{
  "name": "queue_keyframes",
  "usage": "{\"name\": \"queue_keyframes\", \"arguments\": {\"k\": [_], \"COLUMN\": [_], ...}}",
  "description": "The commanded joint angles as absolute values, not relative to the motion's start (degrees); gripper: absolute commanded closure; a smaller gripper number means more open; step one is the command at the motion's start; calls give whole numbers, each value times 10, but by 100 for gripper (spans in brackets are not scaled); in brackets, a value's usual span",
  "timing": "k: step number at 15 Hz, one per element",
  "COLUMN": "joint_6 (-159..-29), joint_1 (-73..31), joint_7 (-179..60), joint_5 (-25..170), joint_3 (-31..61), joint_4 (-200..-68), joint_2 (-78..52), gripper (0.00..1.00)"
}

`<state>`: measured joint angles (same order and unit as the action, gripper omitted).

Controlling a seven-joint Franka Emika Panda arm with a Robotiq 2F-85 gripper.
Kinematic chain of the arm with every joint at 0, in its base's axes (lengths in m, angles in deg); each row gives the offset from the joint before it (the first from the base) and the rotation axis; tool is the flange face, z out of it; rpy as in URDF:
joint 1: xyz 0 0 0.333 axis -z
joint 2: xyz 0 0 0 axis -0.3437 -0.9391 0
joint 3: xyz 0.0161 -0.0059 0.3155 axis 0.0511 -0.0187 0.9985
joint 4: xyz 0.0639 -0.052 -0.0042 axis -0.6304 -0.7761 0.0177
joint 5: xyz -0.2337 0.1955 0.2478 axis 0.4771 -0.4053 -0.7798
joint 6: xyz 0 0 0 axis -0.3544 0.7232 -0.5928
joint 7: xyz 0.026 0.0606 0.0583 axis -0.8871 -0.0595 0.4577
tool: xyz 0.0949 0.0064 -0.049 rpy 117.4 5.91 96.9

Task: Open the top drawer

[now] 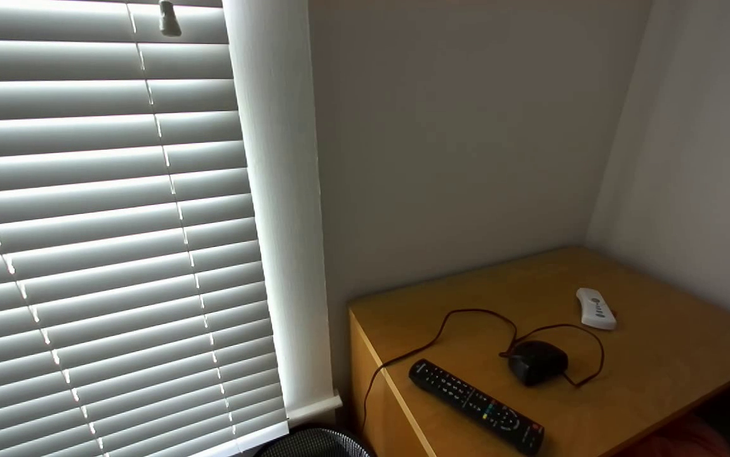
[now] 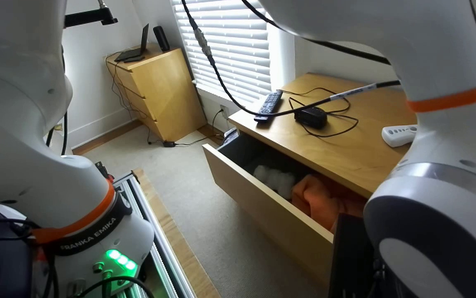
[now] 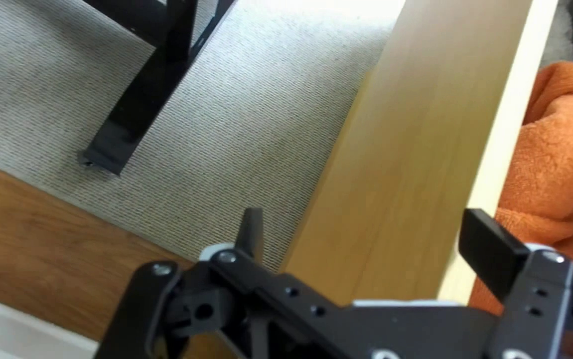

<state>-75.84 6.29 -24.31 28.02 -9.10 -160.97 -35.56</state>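
Note:
The wooden drawer (image 2: pixel 263 203) is pulled well out of the dresser (image 2: pixel 345 153) in an exterior view. White fluffy stuff (image 2: pixel 277 179) and an orange cloth (image 2: pixel 314 198) lie inside it. In the wrist view my gripper (image 3: pixel 364 219) is open, with its fingers wide apart. The drawer front (image 3: pixel 411 149) shows between the fingers. The right finger overlaps the pale top edge beside the orange cloth (image 3: pixel 560 164); the left finger is over the carpet. I cannot tell whether either finger touches the wood. In an exterior view the dark gripper body is partly cut off at the lower right.
On the dresser top lie a black remote (image 1: pixel 476 406), a black corded device (image 1: pixel 536 363) and a white remote (image 1: pixel 595 309). Another dresser (image 2: pixel 163 91) stands by the window. A black metal leg (image 3: pixel 137 109) stands on the carpet. A cable hangs from the arm over the dresser.

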Motion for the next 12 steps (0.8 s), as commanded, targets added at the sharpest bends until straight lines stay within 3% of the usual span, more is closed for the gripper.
{"name": "queue_keyframes", "arguments": {"k": [1, 6, 9, 10, 11, 12], "joint_6": [-796, -825, -919, -956, -982, -1019], "joint_1": [66, 74, 78, 81, 87, 91], "joint_7": [-275, -262, -197, -172, -143, -112], "joint_5": [369, 428, 414, 402, 390, 378], "joint_3": [-60, -8, 25, 37, 51, 64], "joint_4": [-1646, -1673, -1704, -1719, -1731, -1747], "joint_2": [-285, -211, -184, -177, -171, -166], "gripper": [0, 0, 0, 7, 26, 34]}}
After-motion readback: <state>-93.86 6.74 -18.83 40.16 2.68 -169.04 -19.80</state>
